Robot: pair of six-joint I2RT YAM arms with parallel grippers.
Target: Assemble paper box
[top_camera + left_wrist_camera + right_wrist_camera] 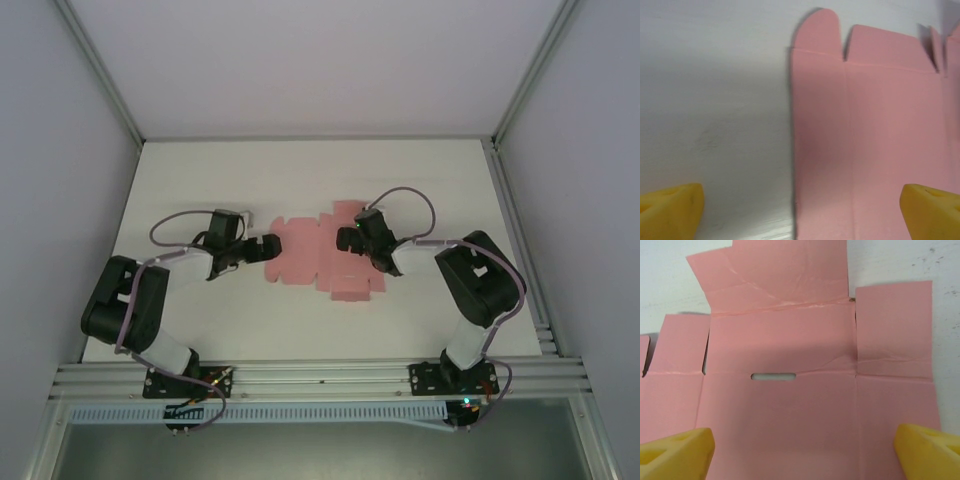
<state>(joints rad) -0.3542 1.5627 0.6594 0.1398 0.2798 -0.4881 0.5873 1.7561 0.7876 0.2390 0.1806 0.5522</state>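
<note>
Jaws spread wide, the left gripper [800, 215] and right gripper [802, 450] hang over the flat pink die-cut box sheet [305, 257] and should probably close squarely on the flaps just ahead, folding along creases.

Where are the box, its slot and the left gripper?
box [300, 257], top view, middle of the flat sheet.
slot [773, 376], right wrist view, centre of the cut.
left gripper [268, 246], top view, between its fingertips.
</note>
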